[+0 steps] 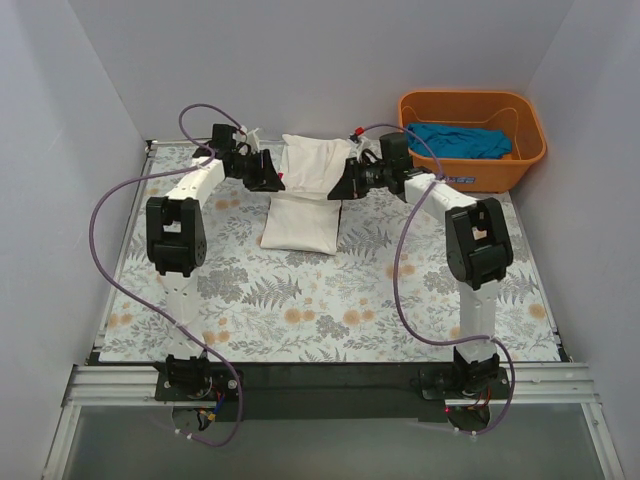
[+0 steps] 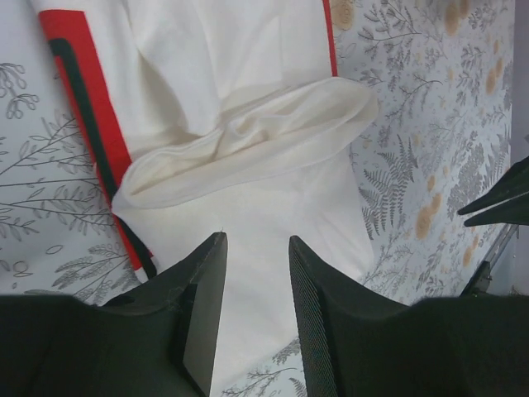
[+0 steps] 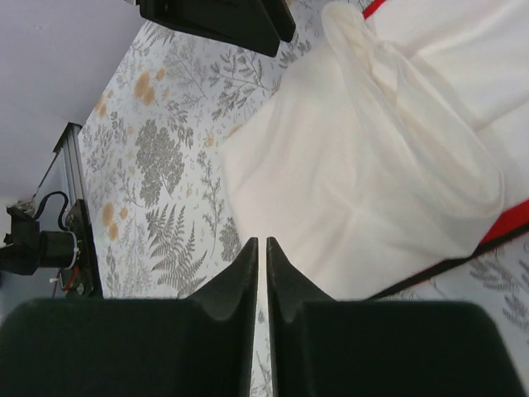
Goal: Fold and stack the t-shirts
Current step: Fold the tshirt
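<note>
Top external: folded white t-shirt (image 1: 300, 225) between left gripper (image 1: 275, 178) (jaws apart) and right gripper (image 1: 338, 188) (jaws together).

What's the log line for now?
white shirt: part-folded, mid-table | left tool: open, over it | right tool: shut, at its edge | teal shirt: in basket

Showing two soft cloth shirts, one part-folded, one crumpled.

Picturing a large white cloth t-shirt with red trim (image 1: 305, 205) lying part-folded at the far middle of the floral-print table (image 1: 300, 310), drawn into a strip running far to near, its near half resting flat and smooth, its far half puffing up, a loose rolled fold bulging across the middle, a red band with a dark stripe running along one long edge. Finding a teal-blue cloth t-shirt (image 1: 458, 140) sitting crumpled inside the orange plastic basket (image 1: 522, 162) at the far right, well apart from the white one.
</note>
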Controlling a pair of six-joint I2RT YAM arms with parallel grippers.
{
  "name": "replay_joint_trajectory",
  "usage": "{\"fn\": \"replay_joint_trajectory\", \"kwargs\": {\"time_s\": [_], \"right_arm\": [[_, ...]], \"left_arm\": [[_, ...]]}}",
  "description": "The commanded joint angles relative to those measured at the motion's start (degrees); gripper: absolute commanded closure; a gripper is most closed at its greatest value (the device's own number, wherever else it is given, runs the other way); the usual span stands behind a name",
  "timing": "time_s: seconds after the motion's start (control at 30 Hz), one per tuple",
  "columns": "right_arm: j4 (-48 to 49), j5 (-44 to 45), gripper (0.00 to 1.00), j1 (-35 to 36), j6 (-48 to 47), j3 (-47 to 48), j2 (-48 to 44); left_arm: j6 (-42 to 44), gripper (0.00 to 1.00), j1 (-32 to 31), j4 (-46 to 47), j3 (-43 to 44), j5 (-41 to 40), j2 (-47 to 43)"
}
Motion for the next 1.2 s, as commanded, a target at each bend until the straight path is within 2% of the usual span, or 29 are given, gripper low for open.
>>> {"fn": "replay_joint_trajectory", "kwargs": {"time_s": [0.0,0.17,0.33,0.47,0.67,0.8,0.9,1.07,1.17], "right_arm": [[-1.4,-0.7,0.88,2.1,-1.3,5.7,7.0],[-0.3,1.1,0.88,2.8,-0.9,11.3,14.4],[-0.3,7.9,0.88,2.1,-2.0,16.2,18.5],[2.1,8.9,0.88,0.7,-2.1,19.7,20.6],[1.9,10.3,0.80,-1.0,-4.0,21.0,21.5],[1.0,8.5,0.74,-1.6,-7.6,20.9,18.2],[0.4,3.2,0.72,-1.7,-6.4,19.3,13.6],[0.6,-3.1,0.70,2.3,-1.9,6.5,3.8],[0.9,-5.0,0.69,6.1,-0.2,2.4,1.7]], "left_arm": [[1.6,0.66,-0.8,-0.6,0.0,0.4,-1.1],[2.4,0.67,-0.6,2.2,2.1,-1.5,2.9],[2.9,0.68,0.1,2.6,8.8,-2.6,8.5],[2.5,0.69,0.9,5.7,11.6,-3.0,10.9],[1.7,0.68,2.1,5.5,13.0,-6.0,12.0],[-1.7,0.66,3.6,9.2,5.4,0.1,4.9],[-1.2,0.64,3.7,10.6,-2.3,4.9,-3.3],[-3.3,0.64,3.7,7.3,-13.4,9.5,-13.2],[-5.9,0.64,3.6,6.9,-21.4,11.0,-15.5]]}}
